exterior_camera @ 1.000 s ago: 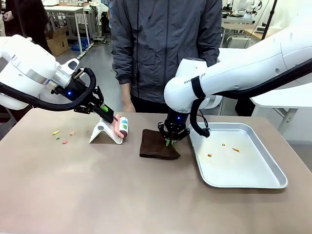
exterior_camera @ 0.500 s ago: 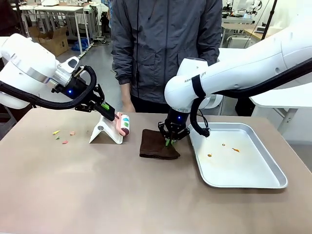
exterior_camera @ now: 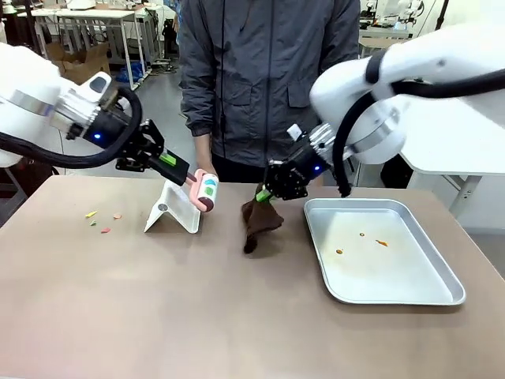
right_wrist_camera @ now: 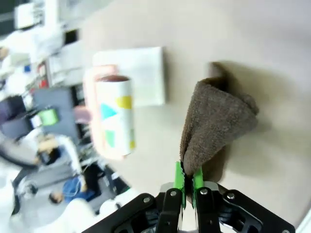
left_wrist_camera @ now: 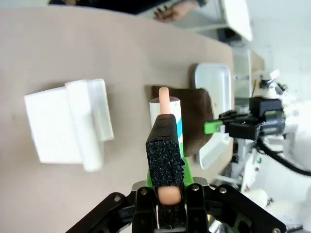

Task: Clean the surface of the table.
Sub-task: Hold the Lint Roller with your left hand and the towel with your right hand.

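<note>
The right gripper [exterior_camera: 264, 194], pinched tight on one corner of a brown cloth [exterior_camera: 259, 219], had lifted it from where it lay flat a second earlier just left of the tray [exterior_camera: 394, 272]; the cloth now hung in a cone, its lower end at the brown table [exterior_camera: 197, 316]. Farther left of the tray, the left gripper [exterior_camera: 178, 168], clamped on the pink handle of a lint roller [exterior_camera: 207, 189], had raised the roller higher above a white stand [exterior_camera: 175, 212]. The count: one tray, one cloth, one roller, one stand, three crumbs [exterior_camera: 339, 251] in the tray and four small scraps [exterior_camera: 105, 230] well left of it, past the stand. One person [exterior_camera: 268, 79] stood at the far edge, behind the tray's left side. Open tabletop ran from the tray's left rim toward the near edge.
</note>
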Controlling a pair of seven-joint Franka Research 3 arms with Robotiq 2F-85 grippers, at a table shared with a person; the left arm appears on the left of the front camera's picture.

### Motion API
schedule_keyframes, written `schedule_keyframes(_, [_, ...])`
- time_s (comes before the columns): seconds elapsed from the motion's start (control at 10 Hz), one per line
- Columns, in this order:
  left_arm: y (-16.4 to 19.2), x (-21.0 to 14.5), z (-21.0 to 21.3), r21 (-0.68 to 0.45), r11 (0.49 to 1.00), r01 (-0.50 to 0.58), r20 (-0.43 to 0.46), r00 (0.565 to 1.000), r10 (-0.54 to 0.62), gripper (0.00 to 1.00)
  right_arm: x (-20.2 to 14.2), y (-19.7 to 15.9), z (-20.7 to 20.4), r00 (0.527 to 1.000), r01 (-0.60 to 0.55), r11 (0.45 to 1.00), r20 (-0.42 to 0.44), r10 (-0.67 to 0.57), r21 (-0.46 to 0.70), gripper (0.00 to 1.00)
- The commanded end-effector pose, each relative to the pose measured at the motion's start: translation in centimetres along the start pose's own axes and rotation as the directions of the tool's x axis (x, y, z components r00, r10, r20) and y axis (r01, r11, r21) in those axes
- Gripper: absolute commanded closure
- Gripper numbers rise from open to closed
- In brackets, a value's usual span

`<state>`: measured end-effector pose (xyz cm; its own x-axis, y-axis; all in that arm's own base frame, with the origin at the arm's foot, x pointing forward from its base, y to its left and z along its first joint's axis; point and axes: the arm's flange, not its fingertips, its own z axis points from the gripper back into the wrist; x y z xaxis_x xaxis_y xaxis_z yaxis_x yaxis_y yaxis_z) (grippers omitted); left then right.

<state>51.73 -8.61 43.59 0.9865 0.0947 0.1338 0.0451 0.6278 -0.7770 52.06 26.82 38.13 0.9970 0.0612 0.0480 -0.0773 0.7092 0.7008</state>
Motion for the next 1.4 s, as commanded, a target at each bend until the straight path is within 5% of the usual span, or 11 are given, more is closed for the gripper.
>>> schedule_keyframes(0.0, [1.6, -2.5, 4.1, -0.084, 0.995, 0.057, -0.05, 0.997, -0.062, 1.0, -5.1, -1.8, 4.0, 0.992, -0.102, 0.978, -0.058, 0.114, 0.181, 1.0])
schedule_keyframes(0.3, [5.8, -6.7, 11.8, -0.245, 0.969, 0.046, -0.063, 0.996, -0.064, 1.0, -13.5, -1.3, 9.2, 0.962, -0.258, 0.943, -0.038, 0.272, 0.209, 1.0])
schedule_keyframes(0.8, [13.7, -9.4, 17.9, -0.408, 0.913, 0.009, -0.028, 0.999, -0.022, 1.0, -21.2, -6.7, 17.9, 0.973, -0.155, 0.971, 0.199, 0.118, 0.181, 1.0])
schedule_keyframes(1.3, [22.4, -11.5, 23.0, -0.515, 0.857, 0.004, 0.179, 0.978, 0.103, 1.0, -24.2, -17.4, 27.2, 0.909, -0.074, 0.961, 0.414, -0.044, 0.266, 1.0])
